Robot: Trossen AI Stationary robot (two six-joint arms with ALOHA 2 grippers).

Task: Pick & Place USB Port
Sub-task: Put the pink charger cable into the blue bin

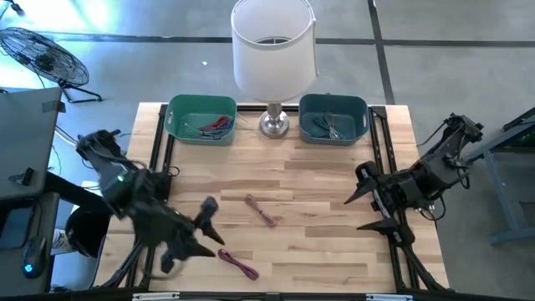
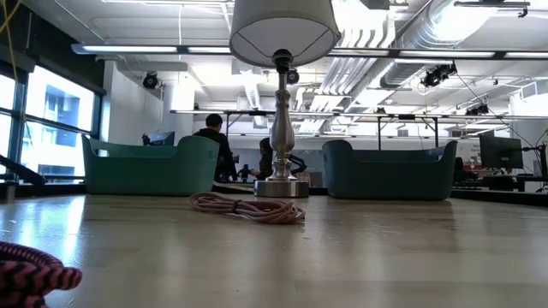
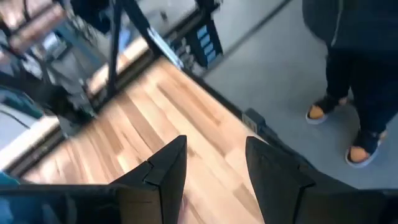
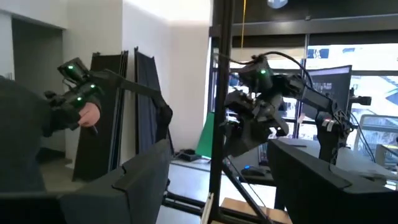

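Two cables (image 1: 261,210) lie loose on the table (image 1: 334,242), unbinned. Left gripper (image 1: 205,234) and right gripper (image 1: 361,211) both hang apart-jawed, empty.

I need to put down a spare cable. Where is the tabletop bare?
Bare wood lies between the right hand and the middle cable, and in front of the blue bin. It is crowded at the near left, where the left hand hangs beside the front cable.
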